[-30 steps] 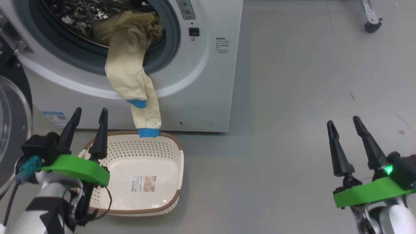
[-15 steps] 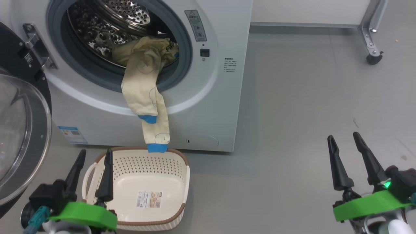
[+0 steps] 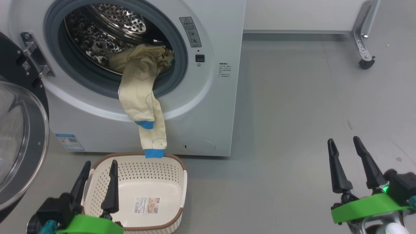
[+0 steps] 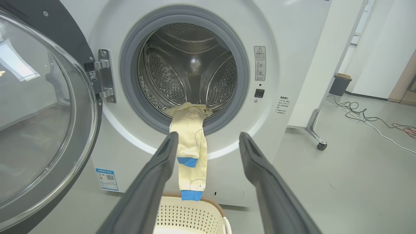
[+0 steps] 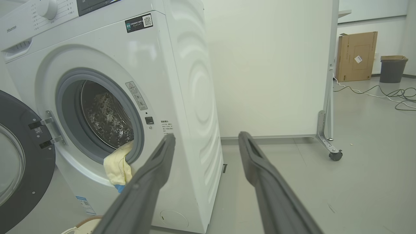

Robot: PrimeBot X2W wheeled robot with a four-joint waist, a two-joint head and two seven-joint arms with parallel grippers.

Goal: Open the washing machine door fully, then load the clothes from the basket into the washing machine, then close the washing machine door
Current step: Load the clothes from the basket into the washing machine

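At the far left, the door [image 3: 19, 139] is seen swung open. Near it, the left fingers [image 3: 111, 188] are held wide apart, with nothing gripped, over the near-left side of the basket [image 3: 139, 167], which is set on the floor [image 3: 292, 130] just in front of the washer [image 3: 214, 107]. The clothes [image 3: 139, 94] are draped out of the drum [image 3: 97, 42], a blue cuff [image 3: 154, 153] hanging at the basket's far rim. At the near right, the right fingers [image 3: 337, 172] are spread equally wide, nothing held, above the floor.

Grey floor [image 3: 292, 97], wheeled white partition [image 5: 269, 65], cardboard box [image 5: 357, 57]
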